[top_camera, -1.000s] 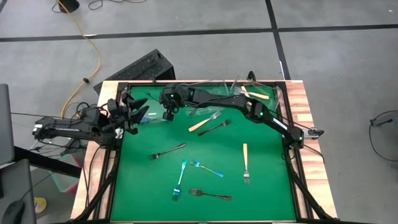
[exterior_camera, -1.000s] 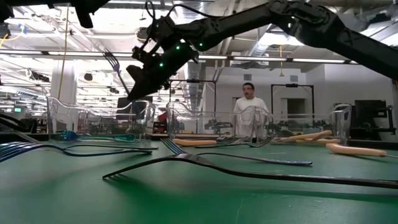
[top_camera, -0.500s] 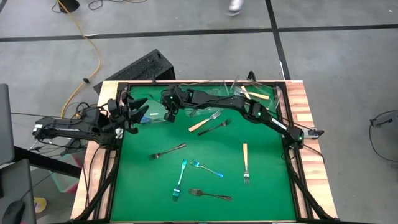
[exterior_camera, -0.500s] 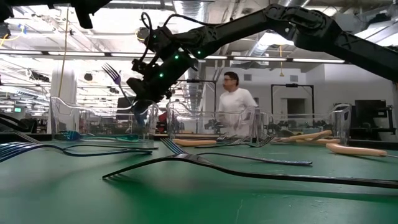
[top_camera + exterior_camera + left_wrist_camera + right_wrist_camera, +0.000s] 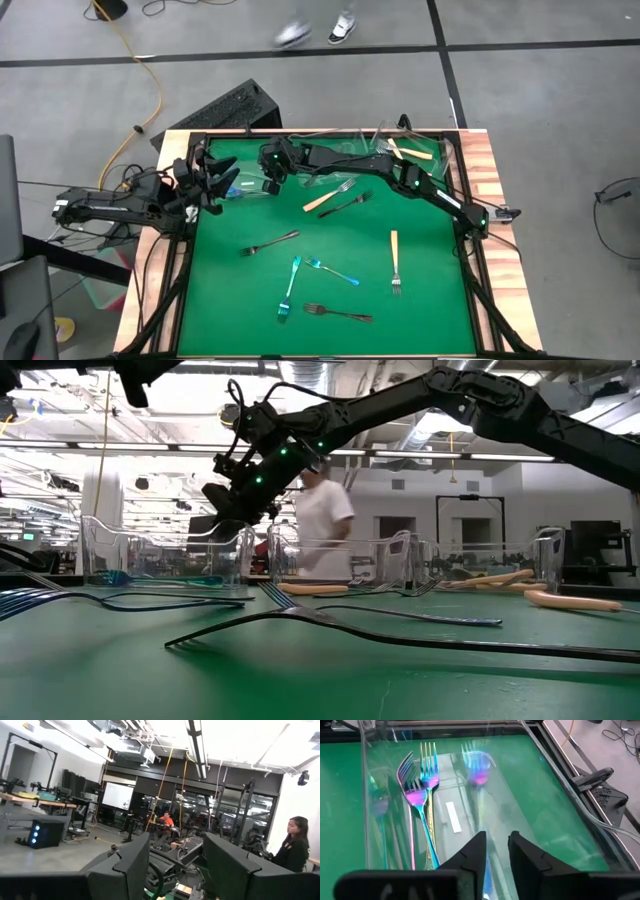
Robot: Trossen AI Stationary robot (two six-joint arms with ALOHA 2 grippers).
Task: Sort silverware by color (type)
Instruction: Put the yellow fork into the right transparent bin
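The right gripper (image 5: 270,184) hangs over the clear tub (image 5: 540,780) at the mat's far left corner, fingers slightly parted, grasping nothing; a blurred iridescent fork (image 5: 479,770) is inside the tub beside three more forks (image 5: 422,785). A white sticker (image 5: 452,816) on the tub's floor shows no legible writing. The left gripper (image 5: 215,185) waits at the table's left edge, released. Other forks (image 5: 335,195) lie scattered on the green mat (image 5: 430,300).

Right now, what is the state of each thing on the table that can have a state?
left gripper: open, empty, at the table's left edge.
right gripper: poised just above the clear tub.
clear tub: holds three forks lying in it; a fourth shows only as a blur.
blue forks: two, loose on the green mat, unsorted.
tan-handled forks: two, flat on the mat.
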